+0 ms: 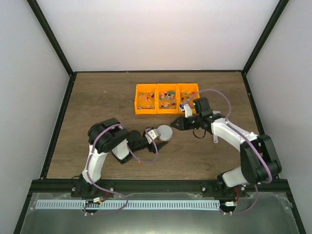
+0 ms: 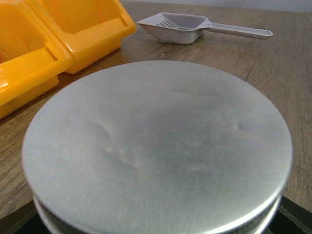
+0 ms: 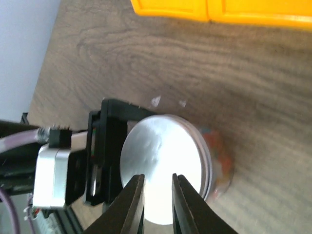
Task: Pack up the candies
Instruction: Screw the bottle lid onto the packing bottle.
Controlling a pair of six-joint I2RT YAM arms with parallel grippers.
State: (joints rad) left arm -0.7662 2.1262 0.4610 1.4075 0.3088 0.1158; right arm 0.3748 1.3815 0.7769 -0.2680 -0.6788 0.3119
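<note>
A small clear cup with a round silver lid [image 1: 165, 131] stands on the table in front of the orange bin. Mixed-colour candies [image 3: 220, 155] show through its wall under the lid [image 3: 163, 163]. My left gripper [image 1: 158, 135] is shut on the cup from the left; its black jaws [image 3: 105, 146] flank the cup. In the left wrist view the lid [image 2: 156, 146] hides the fingers. My right gripper [image 3: 158, 195] hovers just above the lid, jaws narrowly open and empty; it shows in the top view [image 1: 178, 123]. More candies [image 1: 166, 97] lie in the bin.
The orange three-part bin [image 1: 157, 112] stands behind the cup; it also shows in the left wrist view [image 2: 92, 29]. A grey slotted scoop [image 2: 180, 27] lies on the table right of the bin. Small pale specks [image 3: 156, 101] lie on the wood near the cup.
</note>
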